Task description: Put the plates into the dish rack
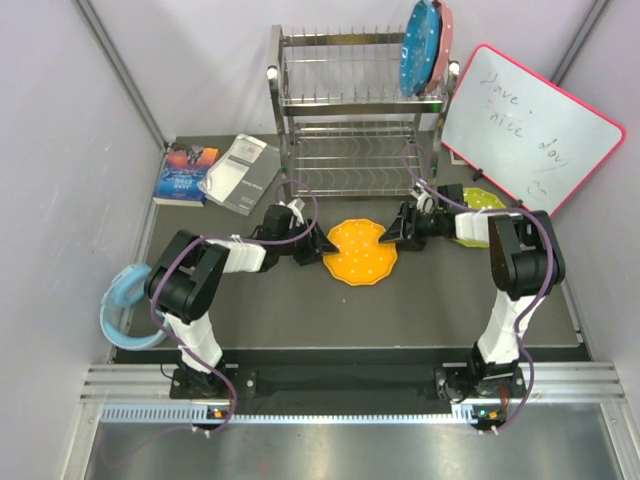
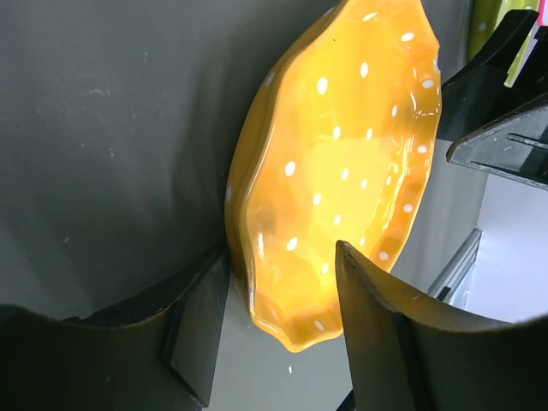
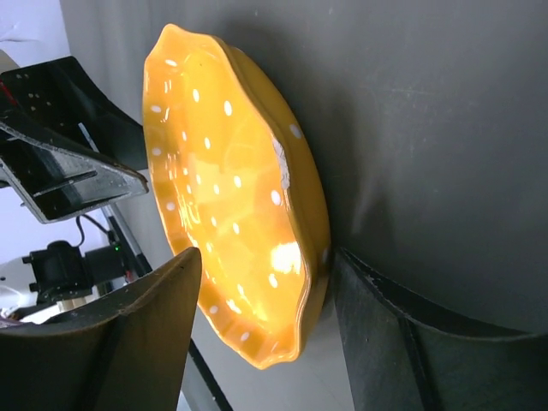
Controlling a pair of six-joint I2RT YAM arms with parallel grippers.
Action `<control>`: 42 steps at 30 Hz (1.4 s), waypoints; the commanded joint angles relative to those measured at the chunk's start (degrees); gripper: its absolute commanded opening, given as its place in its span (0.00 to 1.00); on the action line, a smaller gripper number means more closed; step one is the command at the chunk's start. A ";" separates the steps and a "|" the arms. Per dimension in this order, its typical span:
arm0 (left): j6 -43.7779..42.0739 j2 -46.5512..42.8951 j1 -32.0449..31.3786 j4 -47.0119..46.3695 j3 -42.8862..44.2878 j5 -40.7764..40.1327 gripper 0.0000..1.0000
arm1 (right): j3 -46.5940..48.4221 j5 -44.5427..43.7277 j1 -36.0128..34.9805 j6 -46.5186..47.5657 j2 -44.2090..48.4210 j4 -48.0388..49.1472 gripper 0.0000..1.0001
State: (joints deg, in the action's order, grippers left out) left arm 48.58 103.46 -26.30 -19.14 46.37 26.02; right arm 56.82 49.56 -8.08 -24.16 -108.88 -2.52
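The orange plate (image 1: 361, 251) lies on the dark mat between my two arms. My left gripper (image 1: 318, 247) is open, its jaws on either side of the plate's left rim, as the left wrist view (image 2: 281, 253) shows around the orange plate (image 2: 342, 163). My right gripper (image 1: 391, 234) is open astride the right rim (image 3: 265, 255), one finger under the orange plate (image 3: 231, 188). The blue plate (image 1: 417, 47) and pink plate (image 1: 442, 42) stand in the top right slots of the dish rack (image 1: 345, 95). The yellow-green plate (image 1: 487, 203) lies partly hidden behind my right arm.
A whiteboard (image 1: 530, 125) leans at the back right. A book (image 1: 186, 172) and a booklet (image 1: 241, 173) lie left of the rack. A pale light-blue ring (image 1: 124, 302) sits at the mat's left edge. The rack's lower tier holds nothing.
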 commanded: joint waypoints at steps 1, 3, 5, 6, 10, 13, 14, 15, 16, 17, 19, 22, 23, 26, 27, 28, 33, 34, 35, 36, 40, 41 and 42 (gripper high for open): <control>0.47 3.85 -3.14 0.15 1.35 0.35 0.57 | -4.07 7.73 -6.51 -2.29 -2.92 2.08 0.61; 0.64 4.56 -3.40 0.76 1.44 0.96 0.56 | -6.61 9.23 -7.04 -3.69 -2.04 6.03 0.60; 0.64 4.47 -3.66 0.77 1.18 1.14 0.56 | -9.60 11.61 -7.30 -8.58 -1.25 13.81 0.60; 0.55 4.38 -3.67 0.68 1.18 0.96 0.56 | -11.79 11.52 -7.48 -9.84 -0.03 15.60 0.60; 0.20 3.24 -4.10 1.38 0.30 0.44 0.56 | -13.14 10.47 -8.27 -13.36 1.21 21.32 0.56; -0.41 2.19 -4.11 2.60 -0.66 -0.18 0.57 | -11.91 9.94 -8.27 -14.25 1.91 21.69 0.53; -0.85 1.40 -4.11 3.05 -0.84 -0.53 0.57 | -11.47 9.85 -8.18 -13.64 2.18 20.29 0.52; -1.03 0.96 -4.11 3.40 -1.02 -0.88 0.57 | -10.86 9.85 -7.75 -13.02 3.14 19.32 0.51; -1.20 0.17 -4.11 4.01 -1.37 -1.14 0.57 | -10.68 9.59 -7.48 -11.62 3.84 18.27 0.50; -1.64 -0.27 -4.02 4.28 -1.54 -1.41 0.57 | -10.33 9.33 -7.13 -10.65 4.72 15.39 0.49; -1.82 -1.50 -4.02 4.98 -1.72 -1.94 0.57 | -9.53 7.93 -5.55 -7.06 8.14 9.25 0.49; -2.17 -3.08 -4.02 5.25 -2.42 -1.85 0.57 | -10.32 5.03 -2.13 -6.59 14.56 6.92 0.54; -2.08 -3.35 -4.02 4.55 -2.69 -1.76 0.57 | -10.67 4.85 -1.51 -7.03 15.62 7.27 0.53; -2.34 -4.14 -4.02 4.11 -3.48 -2.03 0.57 | -10.76 3.62 -1.33 -10.19 16.60 10.15 0.49; -2.43 -4.23 -4.02 4.28 -3.48 -2.03 0.57 | -11.81 3.35 -1.59 -12.03 16.42 12.52 0.46; -2.52 -4.41 -4.02 4.37 -3.39 -2.03 0.57 | -12.08 3.18 -1.94 -14.48 16.16 15.50 0.41; -3.40 -5.11 -4.02 4.90 -3.13 -2.29 0.57 | -9.10 1.95 -5.80 -10.65 15.28 11.76 0.33; -3.40 -5.46 -4.02 4.72 -3.30 -2.46 0.57 | -8.74 1.33 -6.07 -8.99 15.19 9.84 0.32; -3.31 -5.64 -4.02 4.37 -3.48 -2.47 0.57 | -8.39 0.81 -6.42 -8.19 15.01 9.04 0.30; -3.23 -5.81 -4.02 4.28 -3.83 -2.47 0.57 | -7.61 0.37 -7.03 -7.31 14.93 8.25 0.25; -4.19 -8.09 -3.41 7.07 -3.13 -1.16 0.59 | -4.00 -1.67 -7.22 -0.30 17.20 -1.30 0.00; -6.72 -9.06 -2.88 7.88 -2.43 -0.02 0.66 | -2.43 -1.66 -7.22 2.25 18.08 -4.91 0.00; -8.83 -10.28 -1.57 8.76 -0.77 2.78 0.70 | 1.33 -3.05 -7.22 5.06 20.35 -8.86 0.00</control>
State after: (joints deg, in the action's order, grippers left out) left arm 45.60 98.26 -29.87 -14.33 43.33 24.60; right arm 49.28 47.53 -14.41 -28.95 -94.11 -1.02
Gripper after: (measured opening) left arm 0.635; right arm 0.305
